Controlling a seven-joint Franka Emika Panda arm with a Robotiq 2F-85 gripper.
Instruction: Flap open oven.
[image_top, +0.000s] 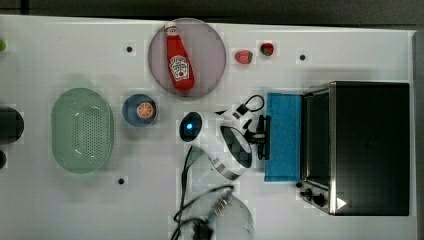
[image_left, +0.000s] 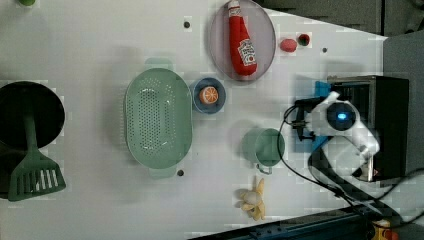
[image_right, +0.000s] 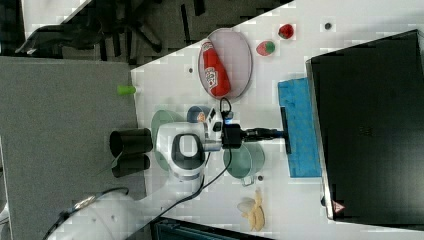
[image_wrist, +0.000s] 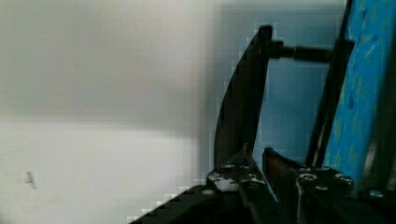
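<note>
Bare table (image_top: 150, 200) beside lowered oven (image_top: 370, 145) door (image_top: 283, 135).

Top view hangs straight overhead, oven (image_top: 365, 147) at the top view's right. Left view and right view also look down, from opposite sides, sharing the ketchup plate (image_left: 265, 50) and green colander (image_left: 157, 125). Wrist view sits tight against the oven's handle (image_wrist: 240, 102).

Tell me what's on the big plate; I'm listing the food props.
A red ketchup bottle lies on the plate. Whatever is under the bottle is covered.
</note>
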